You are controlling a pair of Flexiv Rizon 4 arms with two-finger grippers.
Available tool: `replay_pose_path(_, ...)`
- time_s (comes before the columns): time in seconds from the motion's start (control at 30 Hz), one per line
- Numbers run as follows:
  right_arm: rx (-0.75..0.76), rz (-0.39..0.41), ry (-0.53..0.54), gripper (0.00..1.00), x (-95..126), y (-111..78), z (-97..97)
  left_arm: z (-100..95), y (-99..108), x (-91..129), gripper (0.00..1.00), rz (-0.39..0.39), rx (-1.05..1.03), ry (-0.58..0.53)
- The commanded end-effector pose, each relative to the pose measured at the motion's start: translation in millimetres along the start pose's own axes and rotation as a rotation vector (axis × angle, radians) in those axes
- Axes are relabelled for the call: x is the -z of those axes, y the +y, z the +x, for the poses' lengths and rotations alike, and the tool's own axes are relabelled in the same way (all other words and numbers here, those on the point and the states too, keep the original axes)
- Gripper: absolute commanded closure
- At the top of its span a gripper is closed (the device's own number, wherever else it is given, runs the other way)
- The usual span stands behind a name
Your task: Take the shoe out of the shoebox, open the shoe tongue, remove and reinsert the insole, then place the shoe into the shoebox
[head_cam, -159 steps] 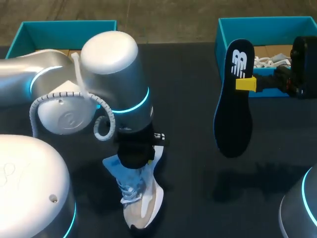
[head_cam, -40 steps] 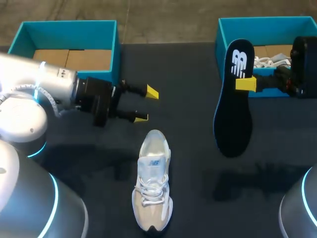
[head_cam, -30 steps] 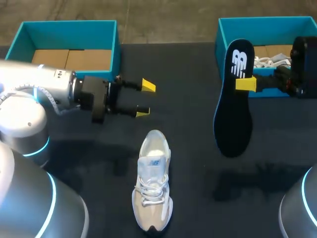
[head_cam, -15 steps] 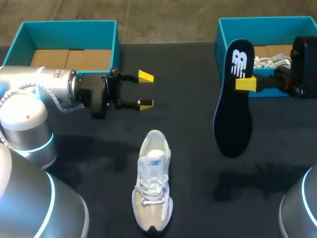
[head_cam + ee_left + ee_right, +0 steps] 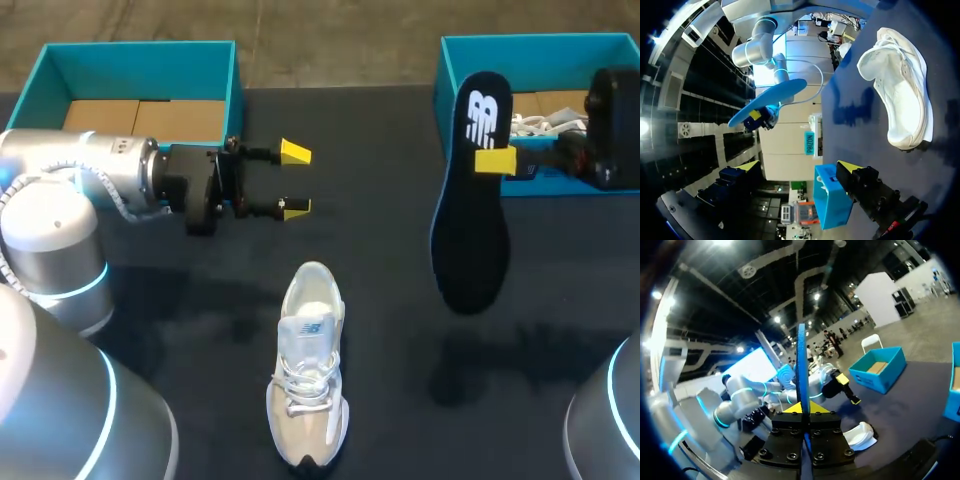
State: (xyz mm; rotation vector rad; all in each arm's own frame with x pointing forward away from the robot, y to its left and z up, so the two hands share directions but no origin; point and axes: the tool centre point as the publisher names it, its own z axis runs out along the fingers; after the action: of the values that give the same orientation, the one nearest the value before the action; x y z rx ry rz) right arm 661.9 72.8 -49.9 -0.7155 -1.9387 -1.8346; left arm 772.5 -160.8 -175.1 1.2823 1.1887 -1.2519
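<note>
A white and beige shoe lies on the black table, heel toward the back, also seen beside my left gripper. My left gripper hovers open behind the shoe, nothing between its fingers. My right gripper is shut on a dark blue insole with a white logo, hanging above the table in front of the right box. In the right wrist view the insole stands edge-on between the fingers of that gripper, with the shoe far ahead.
A teal shoebox with a cardboard floor stands at the back left, just behind my left arm. A second teal shoebox at the back right holds white laces or paper.
My left gripper has drawn a little toward the back and turned, staying open. The right gripper with the insole has shifted very slightly. The shoe has shifted and turned a little.
</note>
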Motion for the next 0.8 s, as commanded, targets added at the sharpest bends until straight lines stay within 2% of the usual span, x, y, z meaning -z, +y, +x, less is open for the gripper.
replay_pose_path(0.03,-0.062,0.073,0.030,1.00,-23.5,32.6,-37.5,0.3,-0.3,-0.9,0.00,-0.002,-0.001,0.000)
replay_pose_path(0.2,-0.147,0.097,0.002,1.00,-39.0,54.1,-64.0,0.3,-0.3,-0.9,0.00,-0.002,-0.001,0.000)
replay_pose_path(0.53,-0.349,0.050,0.010,1.00,-60.8,66.3,-115.5,0.3,-0.3,-0.9,0.00,-0.002,-0.001,0.000)
replay_pose_path(0.8,-0.476,0.085,-0.091,1.00,-69.4,80.3,-135.7,0.3,-0.3,-0.9,0.00,-0.002,-0.001,0.000)
